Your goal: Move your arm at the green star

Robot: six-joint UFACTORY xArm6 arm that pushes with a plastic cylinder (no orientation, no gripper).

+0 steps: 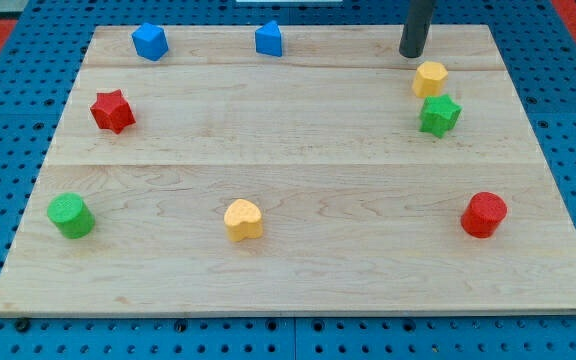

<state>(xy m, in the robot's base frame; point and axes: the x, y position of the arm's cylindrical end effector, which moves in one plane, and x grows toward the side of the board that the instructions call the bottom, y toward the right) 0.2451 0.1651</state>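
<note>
My tip (411, 55) rests on the wooden worktop (298, 150) near the view's top right, at the lower end of my straight dark rod. I carry no fingers, so there is nothing to be released or clenched; the rod simply stands on the board.

The green star (439, 114) lies below my tip and slightly toward the view's right, apart from it. It is a bright green block with short blunt points, its top face lighter than its shaded sides. Between my tip and the star sits a yellow block (430, 77) with a rounded, many-sided outline; it is near my tip and just above the star, so close to the star that I cannot tell whether the two touch.

Along the view's top edge are two blue blocks: one (150, 41) toward the left, another (269, 38) near the middle, both angular. A red star (113, 110) lies at the view's left. A green cylinder (71, 215) sits at the lower left, a yellow heart-like block (243, 219) lower middle, and a red cylinder (484, 214) lower right, well apart from the star.
</note>
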